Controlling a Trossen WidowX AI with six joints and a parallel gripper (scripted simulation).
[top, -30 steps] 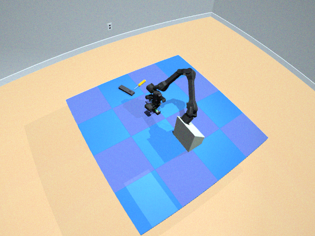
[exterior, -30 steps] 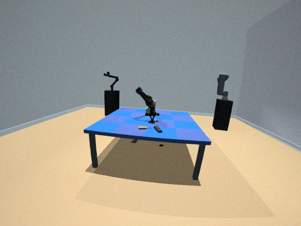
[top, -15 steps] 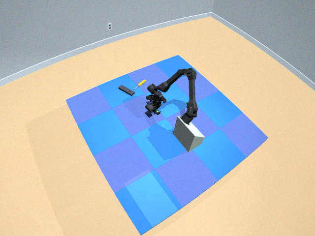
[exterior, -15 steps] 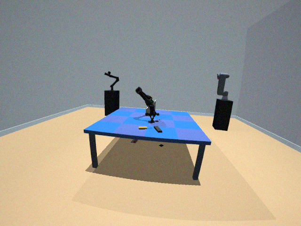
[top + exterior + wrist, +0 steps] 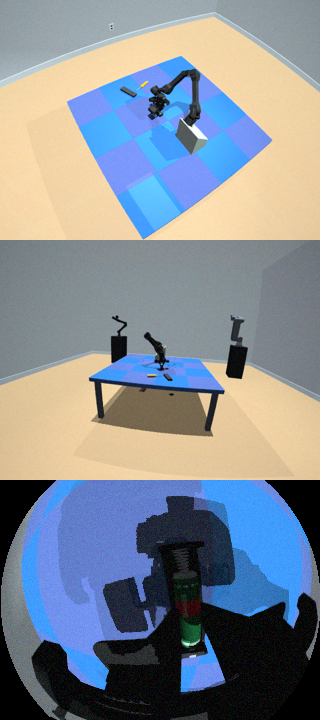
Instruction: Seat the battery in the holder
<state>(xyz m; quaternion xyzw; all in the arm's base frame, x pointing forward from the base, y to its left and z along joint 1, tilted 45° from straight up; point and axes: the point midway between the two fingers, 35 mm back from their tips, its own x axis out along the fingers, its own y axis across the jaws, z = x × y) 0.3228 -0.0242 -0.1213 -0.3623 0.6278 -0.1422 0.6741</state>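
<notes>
The battery (image 5: pixel 189 630), green with a red band, lies lengthwise over the black holder (image 5: pixel 167 570) in the wrist view. The coil spring (image 5: pixel 181 557) shows at the holder's far end, with the battery's grey end close to it. The battery's bright end is beside the holder's near end; whether it is under the lip, and how deep the battery sits, I cannot tell. My gripper (image 5: pixel 187 608) (image 5: pixel 161 368) is shut on the battery near its red band, low over the table. In the top view only a small green part of the battery (image 5: pixel 159 113) shows.
A yellow-handled screwdriver (image 5: pixel 144 84) (image 5: pixel 151 375) and a black remote-like block (image 5: pixel 128 91) (image 5: pixel 167 377) lie on the table beyond the gripper. The arm's grey-white base block (image 5: pixel 189 138) stands on the other side. Two other arms stand on black pedestals away from the table.
</notes>
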